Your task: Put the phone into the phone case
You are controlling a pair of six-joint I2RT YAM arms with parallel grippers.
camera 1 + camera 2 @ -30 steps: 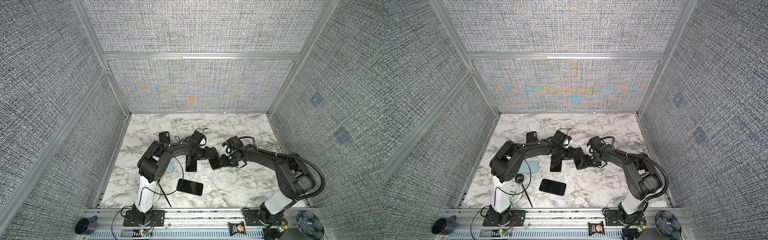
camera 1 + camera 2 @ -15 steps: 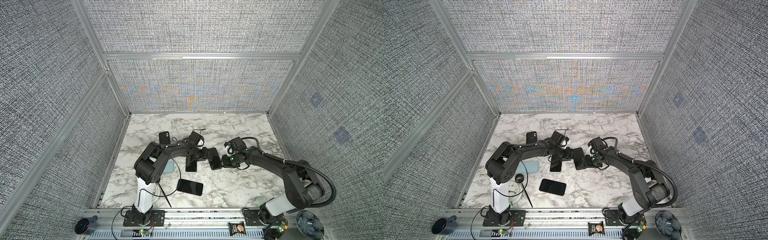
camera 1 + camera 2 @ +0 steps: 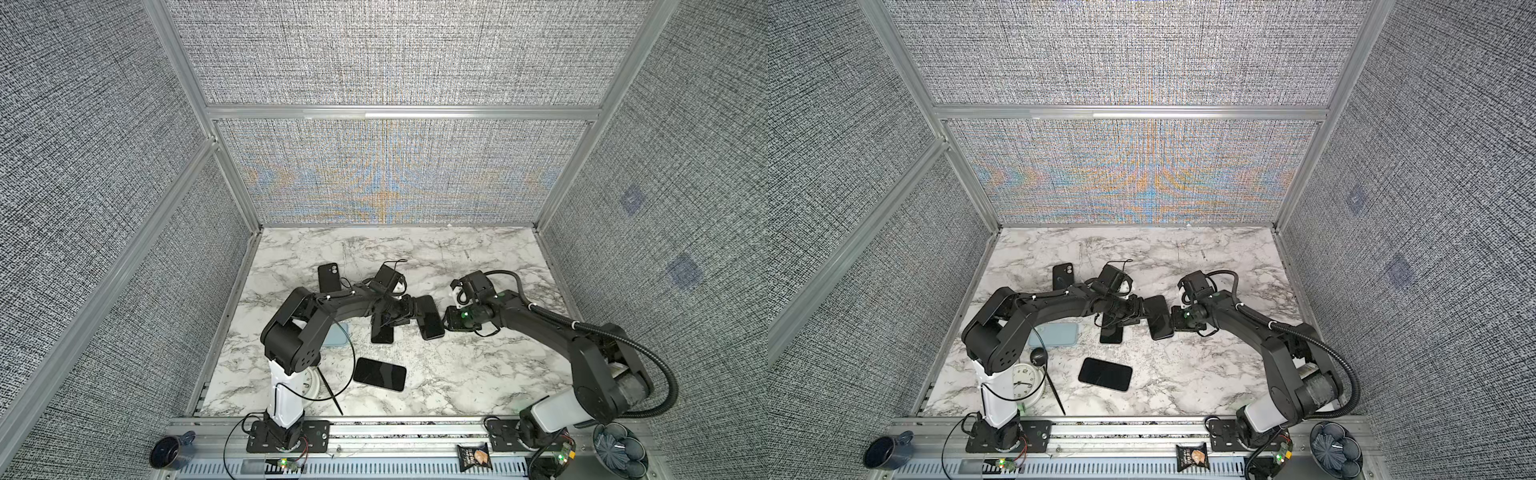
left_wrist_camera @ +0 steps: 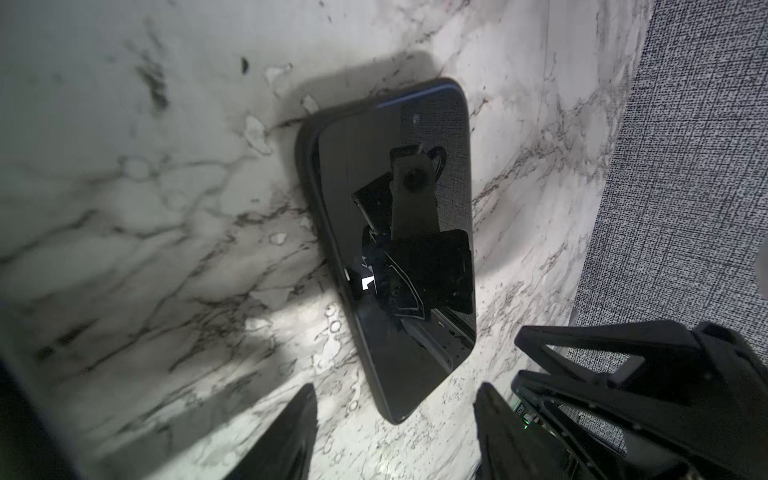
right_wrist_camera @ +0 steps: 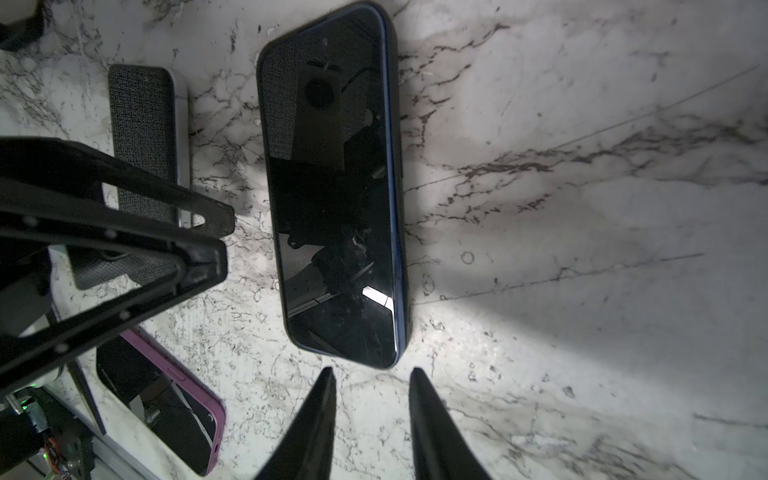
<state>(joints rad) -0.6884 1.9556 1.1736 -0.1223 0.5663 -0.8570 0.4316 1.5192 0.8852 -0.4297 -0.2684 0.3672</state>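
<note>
The phone point(image 5: 336, 187), blue-edged and screen up, lies in a black phone case point(image 4: 305, 166) on the marble tabletop point(image 3: 478, 374), flanked by the two tools. Whether it is seated all the way I cannot tell. The left tool point(image 4: 397, 390) stands wide open and grips nothing, with the phone's near short end just ahead of its fingertips. The right tool point(image 5: 372, 372) is parted only narrowly. It points at that end from just short of it, and it too is empty. Beyond the left tool's fingers, as the right tool faces them, a grey-edged phone point(image 5: 143, 137) lies partly under the left arm. A purple-cased phone point(image 5: 166, 399) lies further off to the same side. Behind the left arm lies a black handset point(image 3: 329, 277), back up, and in front of its forearm a light blue case point(image 3: 1054, 334). Compared with a second ago, the phone has not shifted and both tools stay beside it, while the right arm's elbow has swung outward.
</note>
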